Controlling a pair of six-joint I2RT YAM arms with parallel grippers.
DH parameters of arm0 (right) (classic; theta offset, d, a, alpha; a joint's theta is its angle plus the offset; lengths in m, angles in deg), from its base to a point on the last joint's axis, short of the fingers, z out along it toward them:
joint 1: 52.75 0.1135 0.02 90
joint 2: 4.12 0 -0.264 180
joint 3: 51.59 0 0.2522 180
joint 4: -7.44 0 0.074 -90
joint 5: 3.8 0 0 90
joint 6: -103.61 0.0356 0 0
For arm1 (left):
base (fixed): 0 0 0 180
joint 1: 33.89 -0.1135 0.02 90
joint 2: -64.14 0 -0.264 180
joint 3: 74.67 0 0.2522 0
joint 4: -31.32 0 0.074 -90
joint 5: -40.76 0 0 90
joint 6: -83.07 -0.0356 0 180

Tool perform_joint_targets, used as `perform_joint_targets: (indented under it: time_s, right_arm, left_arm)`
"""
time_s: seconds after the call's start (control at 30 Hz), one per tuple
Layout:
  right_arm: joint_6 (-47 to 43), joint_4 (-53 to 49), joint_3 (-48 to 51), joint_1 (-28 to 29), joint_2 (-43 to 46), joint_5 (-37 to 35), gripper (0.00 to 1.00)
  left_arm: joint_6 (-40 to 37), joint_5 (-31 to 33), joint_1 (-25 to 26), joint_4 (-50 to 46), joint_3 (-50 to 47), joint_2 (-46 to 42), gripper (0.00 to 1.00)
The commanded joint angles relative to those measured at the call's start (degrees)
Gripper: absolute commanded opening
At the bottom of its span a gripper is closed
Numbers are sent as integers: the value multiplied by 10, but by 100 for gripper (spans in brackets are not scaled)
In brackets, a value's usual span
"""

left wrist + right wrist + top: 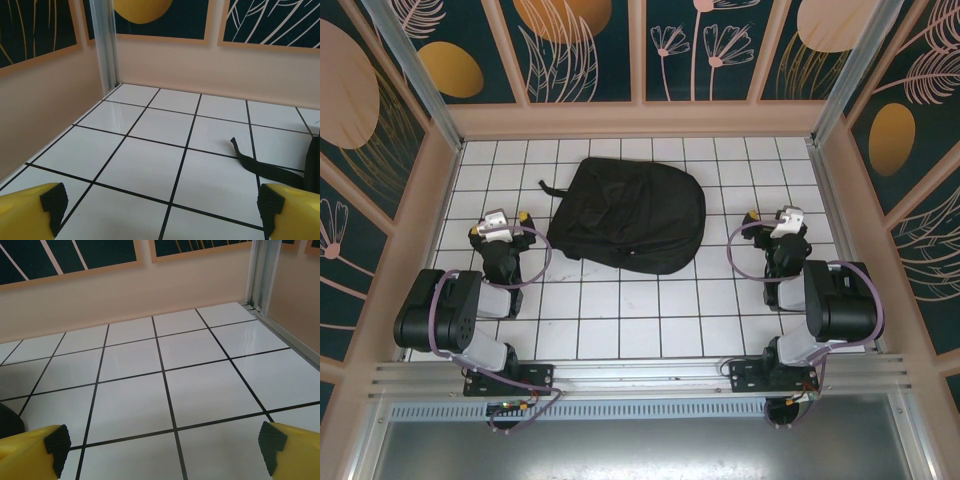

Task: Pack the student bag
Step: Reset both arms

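The student bag (628, 213), a large black fabric backpack, lies flat in the middle of the white tiled table, its thin strap (552, 189) trailing to the upper left. My left gripper (500, 222) sits to the bag's left, open and empty. In the left wrist view the gripper (160, 207) spans bare tile, with the strap (260, 167) and the bag's edge (315, 165) at the right. My right gripper (777, 222) rests to the bag's right, open and empty. Through the right wrist view the gripper (162, 447) frames bare tile, and a dark sliver of the bag (9, 422) shows at the left.
Peach walls (640, 118) with dark floral panels enclose the table on three sides. Metal posts (107, 45) stand in the far corners. A metal rail (640, 378) runs along the near edge by the arm bases. Bare tile (640, 310) lies in front of the bag.
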Motion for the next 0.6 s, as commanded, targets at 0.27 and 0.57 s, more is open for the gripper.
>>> perform_joint_targets:
  time_s: [0.27, 0.57]
  right_arm:
    - [-9, 4, -2, 8, 0, 1, 99]
    - [-9, 3, -2, 9, 1, 0, 99]
  left_arm:
    - [8, -6, -4, 8, 3, -7, 99]
    - [9, -8, -4, 2, 8, -4, 99]
